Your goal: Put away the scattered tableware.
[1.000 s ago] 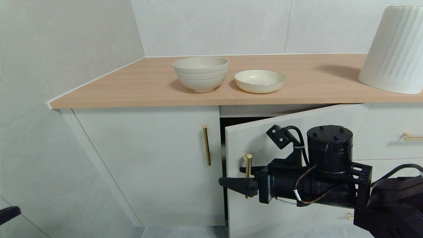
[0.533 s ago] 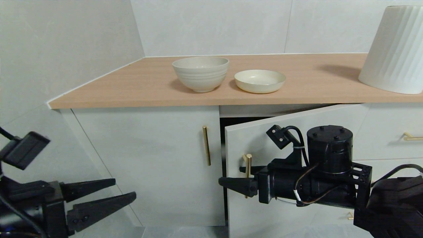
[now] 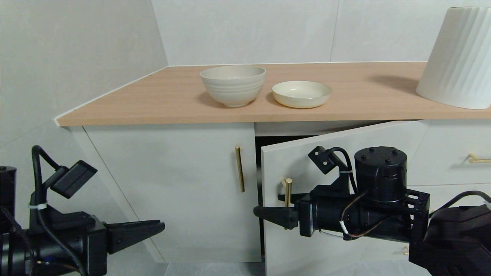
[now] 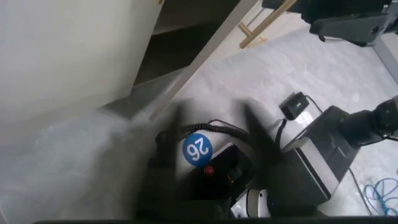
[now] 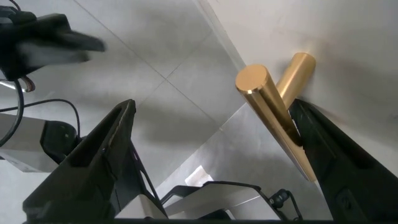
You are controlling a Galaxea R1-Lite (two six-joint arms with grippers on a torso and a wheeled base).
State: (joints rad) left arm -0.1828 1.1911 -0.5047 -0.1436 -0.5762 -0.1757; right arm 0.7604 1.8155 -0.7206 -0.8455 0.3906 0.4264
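A ribbed pale bowl (image 3: 233, 85) and a shallow cream dish (image 3: 301, 94) stand side by side on the wooden counter (image 3: 153, 103). Below the counter, my right gripper (image 3: 268, 204) is open, level with the brass handle (image 3: 287, 191) of the half-open cabinet door (image 3: 326, 157). In the right wrist view that handle (image 5: 273, 109) lies between the spread fingers of the right gripper (image 5: 211, 112), close against one finger (image 5: 336, 162). My left gripper (image 3: 153, 229) hangs low at the left, pointing toward the shut cabinet door (image 3: 172, 184), its blurred fingers (image 4: 258, 130) closing and holding nothing.
A tall white ribbed shade (image 3: 458, 57) stands at the counter's right end. The shut left door has a vertical brass handle (image 3: 239, 168). A drawer handle (image 3: 477, 158) shows at the far right. Tiled walls close off the left and back.
My left arm has come into view from the lower left, and its wrist has turned. The right gripper has barely shifted at the door handle. Bowl and dish have not moved.
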